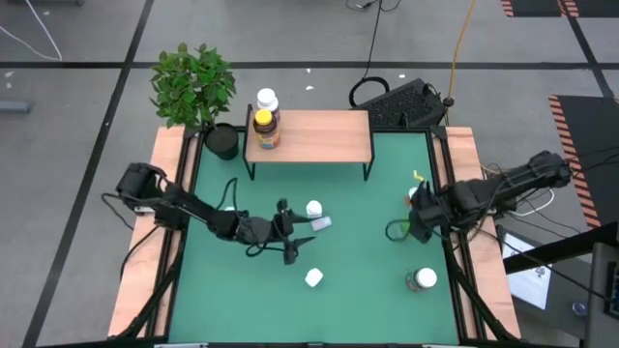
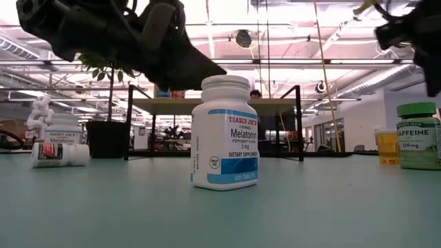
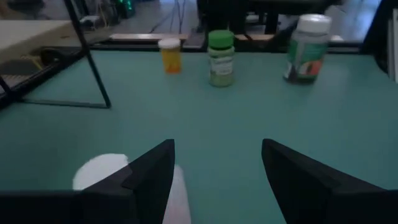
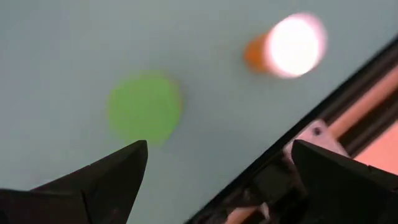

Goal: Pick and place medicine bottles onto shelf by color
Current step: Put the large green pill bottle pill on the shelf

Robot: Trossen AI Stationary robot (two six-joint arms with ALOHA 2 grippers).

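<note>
The shelf (image 1: 319, 135) stands at the table's far side, with a white-capped bottle (image 1: 266, 100) and a yellow-capped amber bottle (image 1: 263, 127) standing on its left end. My left gripper (image 1: 296, 238) is partly open and empty at mid-table, low, next to a lying white bottle (image 1: 322, 222) that shows beside one finger in the left wrist view (image 3: 99, 171). My right gripper (image 4: 217, 180) is open and empty, pointing down above a green-capped bottle (image 4: 144, 107) and an orange bottle (image 4: 289, 45) near the table's right edge. A melatonin bottle (image 2: 226, 131) stands near the front.
A potted plant (image 1: 198, 92) stands left of the shelf. More bottles stand on the green table: a white one (image 1: 314, 208), another (image 1: 313, 278) and a white-capped one (image 1: 423, 280) at the front right. Wooden rails (image 1: 145, 280) line both sides.
</note>
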